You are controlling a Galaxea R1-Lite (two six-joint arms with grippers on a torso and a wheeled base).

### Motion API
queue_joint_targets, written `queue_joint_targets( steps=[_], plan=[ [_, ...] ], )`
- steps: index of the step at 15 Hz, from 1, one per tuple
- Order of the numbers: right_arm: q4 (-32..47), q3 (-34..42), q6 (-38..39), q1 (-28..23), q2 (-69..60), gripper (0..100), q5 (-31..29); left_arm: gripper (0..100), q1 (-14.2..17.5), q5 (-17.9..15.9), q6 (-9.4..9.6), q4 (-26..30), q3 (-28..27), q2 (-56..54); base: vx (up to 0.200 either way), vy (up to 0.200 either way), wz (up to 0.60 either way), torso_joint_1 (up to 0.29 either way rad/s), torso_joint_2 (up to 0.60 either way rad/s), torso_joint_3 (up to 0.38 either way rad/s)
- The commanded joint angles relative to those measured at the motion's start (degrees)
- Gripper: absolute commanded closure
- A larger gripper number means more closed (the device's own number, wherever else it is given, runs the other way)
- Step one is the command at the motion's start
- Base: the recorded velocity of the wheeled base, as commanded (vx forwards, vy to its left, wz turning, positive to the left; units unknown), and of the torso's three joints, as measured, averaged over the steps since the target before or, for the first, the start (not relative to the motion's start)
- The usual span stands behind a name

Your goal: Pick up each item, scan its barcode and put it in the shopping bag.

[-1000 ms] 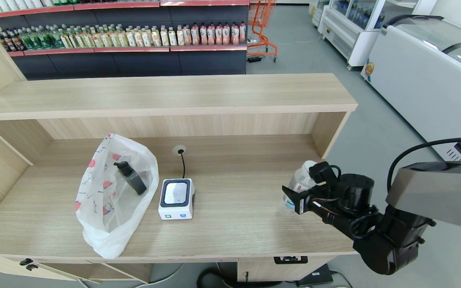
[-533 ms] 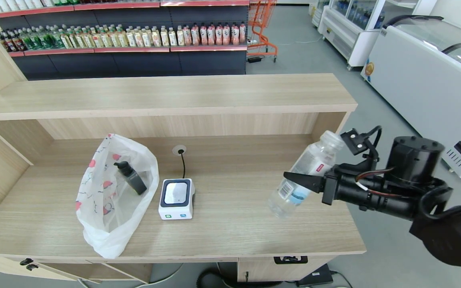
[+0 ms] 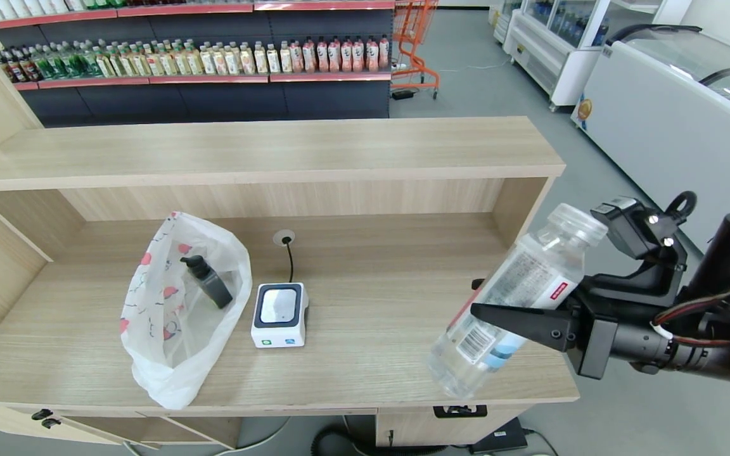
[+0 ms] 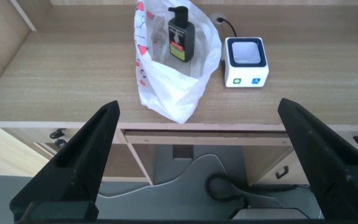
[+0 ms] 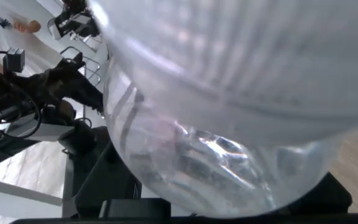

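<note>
**Water bottle held over the front right corner of the tabletop**

Nearest, in front of the tabletop's [image 3: 371, 316] front edge and higher than its surface, the left gripper [image 4: 197, 112] is seen with its two dark fingers [image 4: 86, 155] spread wide apart and nothing between them.

Over the front right corner, a clear water bottle [image 3: 523, 285] is clamped around its labelled middle by the fingers [image 3: 517, 322] of the right gripper [image 3: 485, 301]. The bottle is held clear of the surface and tilted, with its base low near the front edge and its clear cap raised toward the right edge. A barcode on its label is turned toward the head camera. In the right wrist view the bottle's transparent body [image 5: 229, 93] is seen very close to the lens.

Toward the front left, a thin white shopping bag [image 3: 149, 354] with red prints is laid on the tabletop, its mouth open toward the back. A dark pump bottle [image 3: 208, 282] is lying tilted inside it. Just beside the bag, near the middle of the tabletop, a white barcode scanner [image 3: 279, 313] is set with its window facing up. A black cable [image 3: 289, 259] is run from it to a round grommet [image 3: 284, 237] nearer the back edge.

Behind the back edge a raised wooden ledge [image 3: 263, 149] is fitted. Beyond it, store shelves [image 3: 213, 57] lined with drink bottles, an orange cart [image 3: 417, 38] and a white chest freezer [image 3: 675, 114] can be made out.
</note>
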Motion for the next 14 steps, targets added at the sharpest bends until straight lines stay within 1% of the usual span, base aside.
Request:
queue_joint_targets(
  steps=[1,2,4,7,10,12,14],
  plan=[
    [0.0,0.4,-0.1,2.5,-1.1,100,-1.3,0,0.0,0.0,0.02,0.0,0.0,0.0,0.0,0.0,0.0,0.0,0.0,0.0],
    [0.0,-0.1,0.0,5.3,-0.8,100,-3.4,0,0.0,0.0,0.02,0.0,0.0,0.0,0.0,0.0,0.0,0.0,0.0,0.0],
    [0.2,0.3,0.3,7.9,-1.3,100,-3.5,0,0.0,0.0,0.02,0.0,0.0,0.0,0.0,0.0,0.0,0.0,0.0,0.0],
    [2.2,0.9,0.3,8.6,-1.6,100,-3.5,0,0.0,0.0,0.02,0.0,0.0,0.0,0.0,0.0,0.0,0.0,0.0,0.0],
    [2.1,0.6,0.9,8.5,-1.6,100,-3.4,0,0.0,0.0,0.02,0.0,0.0,0.0,0.0,0.0,0.0,0.0,0.0,0.0],
    [1.8,0.3,2.3,8.5,-1.8,100,-1.2,0,0.0,0.0,0.02,0.0,0.0,0.0,0.0,0.0,0.0,0.0,0.0,0.0],
    [1.6,0.3,1.3,8.5,-1.1,100,1.0,0,0.0,0.0,0.02,0.0,0.0,0.0,0.0,0.0,0.0,0.0,0.0,0.0]
  ],
)
